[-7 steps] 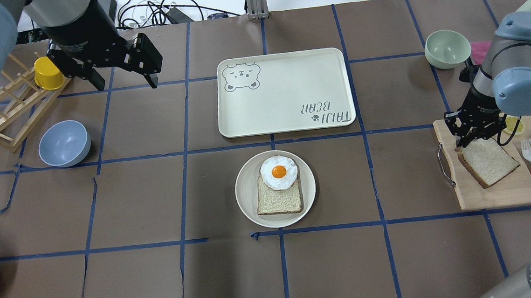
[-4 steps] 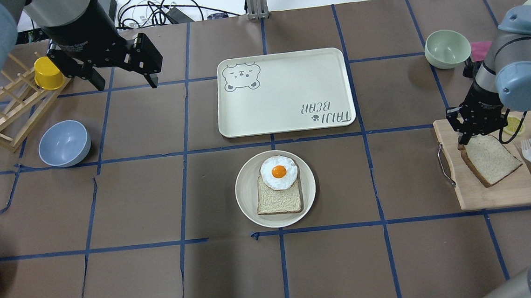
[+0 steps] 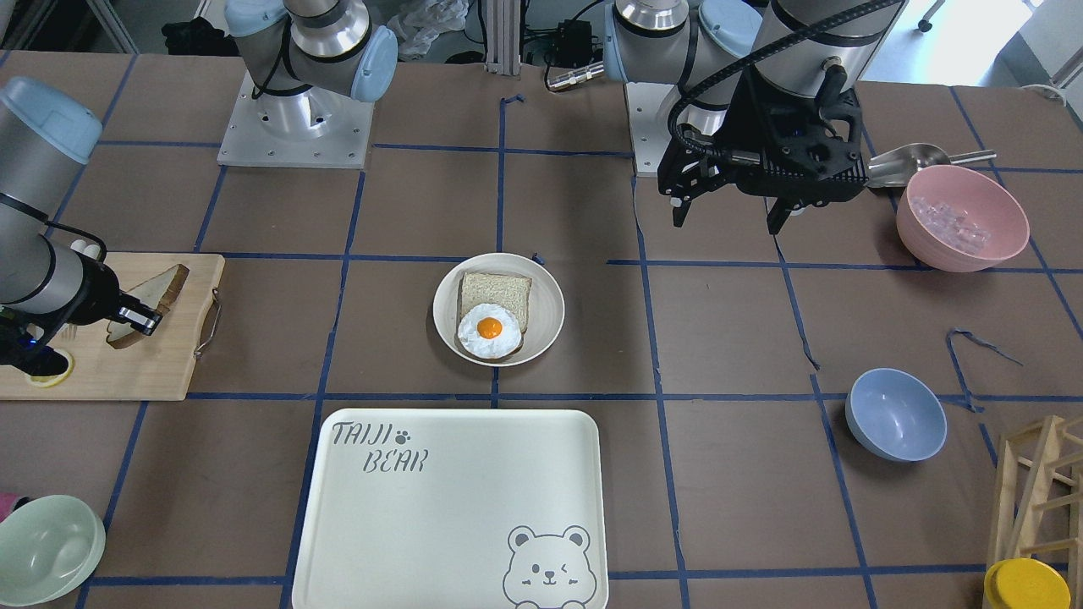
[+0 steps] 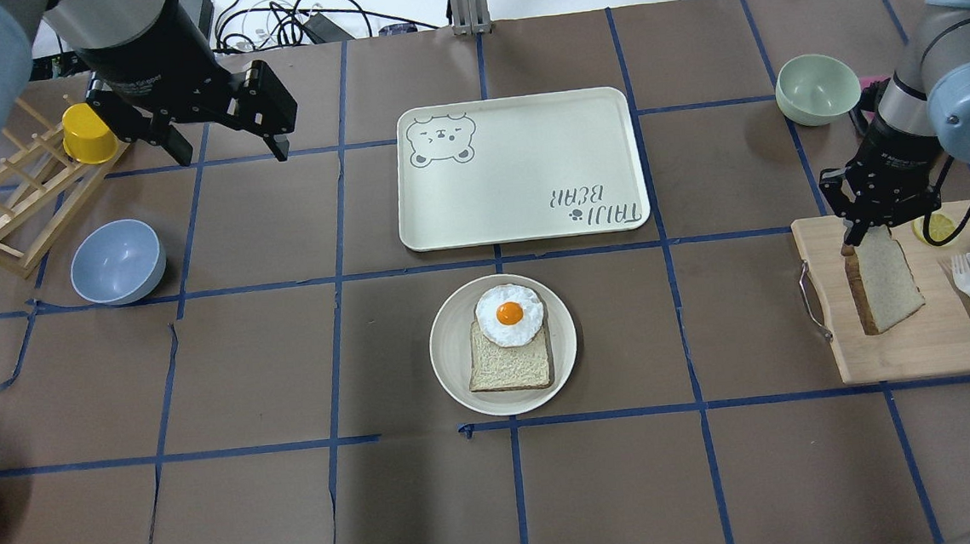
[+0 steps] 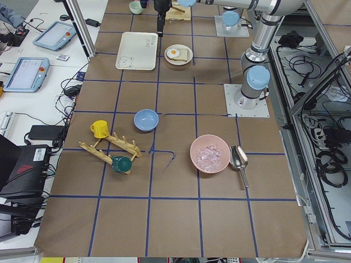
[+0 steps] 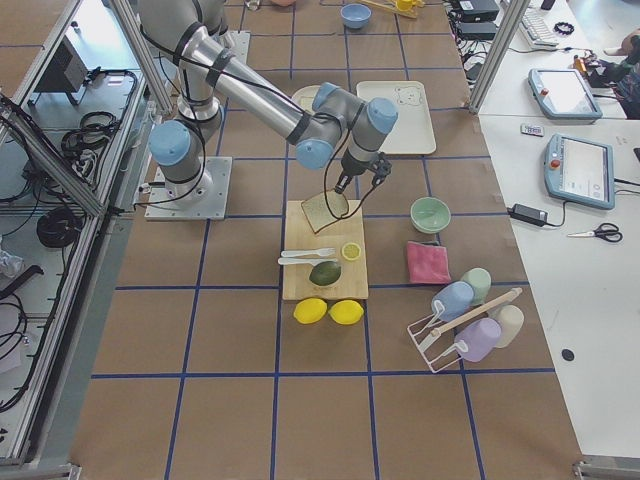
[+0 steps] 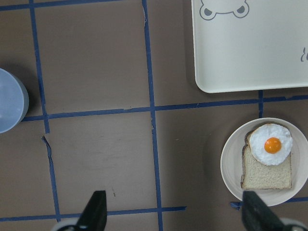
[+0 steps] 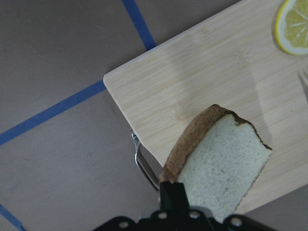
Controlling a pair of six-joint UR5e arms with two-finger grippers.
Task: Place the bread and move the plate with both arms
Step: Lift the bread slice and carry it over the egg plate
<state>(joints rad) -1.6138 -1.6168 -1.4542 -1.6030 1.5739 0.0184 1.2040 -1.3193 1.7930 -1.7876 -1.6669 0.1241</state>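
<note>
**Bread held by one edge, with a long carry ahead**

My chief worry is the grip. My right end effector (image 4: 854, 239) is clamped on only the top edge of the bread (image 4: 882, 278), by the dark crust. The rest of the slice hangs free below it. A soft slice held like that may swing, tear at the pinch or slide out if I cross the worktop briskly.

The landing is the second hazard. The plate (image 4: 449, 368) already carries a paler slice (image 4: 509, 371) with a fried egg (image 4: 509, 314) sitting off towards its far edge. A crooked release could nudge the egg or leave the bread hanging over the rim.

The bread hangs steeply tilted straight under my right fingers, over the cutting board (image 4: 909, 353). I cannot tell whether its lowest corner is clear of the wood. The plate is well apart from it, at mid-worktop. My left end effector (image 4: 231, 151) hovers far off with its fingers spread, holding nothing.
</note>
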